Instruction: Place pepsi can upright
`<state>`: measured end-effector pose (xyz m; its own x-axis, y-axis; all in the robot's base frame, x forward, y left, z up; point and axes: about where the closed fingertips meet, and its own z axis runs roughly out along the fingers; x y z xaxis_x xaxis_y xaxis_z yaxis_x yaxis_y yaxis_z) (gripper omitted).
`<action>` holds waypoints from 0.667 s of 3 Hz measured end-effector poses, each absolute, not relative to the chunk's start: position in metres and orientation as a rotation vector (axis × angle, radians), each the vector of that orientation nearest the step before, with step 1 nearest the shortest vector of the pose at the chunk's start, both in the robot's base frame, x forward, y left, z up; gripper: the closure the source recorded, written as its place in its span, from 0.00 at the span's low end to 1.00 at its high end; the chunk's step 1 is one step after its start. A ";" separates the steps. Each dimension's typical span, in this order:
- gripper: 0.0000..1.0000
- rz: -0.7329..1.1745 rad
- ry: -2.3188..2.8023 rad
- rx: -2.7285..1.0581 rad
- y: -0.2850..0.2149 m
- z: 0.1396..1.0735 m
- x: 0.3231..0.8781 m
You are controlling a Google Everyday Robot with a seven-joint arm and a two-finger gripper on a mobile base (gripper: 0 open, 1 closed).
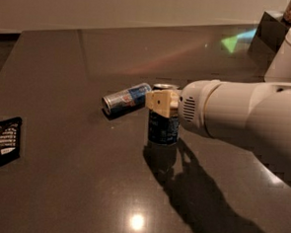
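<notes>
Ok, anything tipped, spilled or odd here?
Only the slim can lies on its side, just left of the pepsi can, which stands upright with the gripper at its top. No spill shows.

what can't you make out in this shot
Camera view: the gripper is at the upper side of the upright pepsi can. Its beige body hides whether it grips the can.
Camera view: that body also covers the can's upper label.
Camera view: print on the black packet is too small to read.
Camera view: the dark container at top right is cut off by the frame edge.
</notes>
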<state>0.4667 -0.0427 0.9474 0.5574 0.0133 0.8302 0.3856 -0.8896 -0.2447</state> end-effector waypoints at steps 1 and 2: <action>1.00 -1.354 -0.485 -2.320 -0.040 0.945 0.461; 1.00 -1.444 -0.619 -2.243 -0.043 0.936 0.454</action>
<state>0.4540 -0.0426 0.9362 0.3679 0.1482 0.9180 0.5622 -0.8218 -0.0927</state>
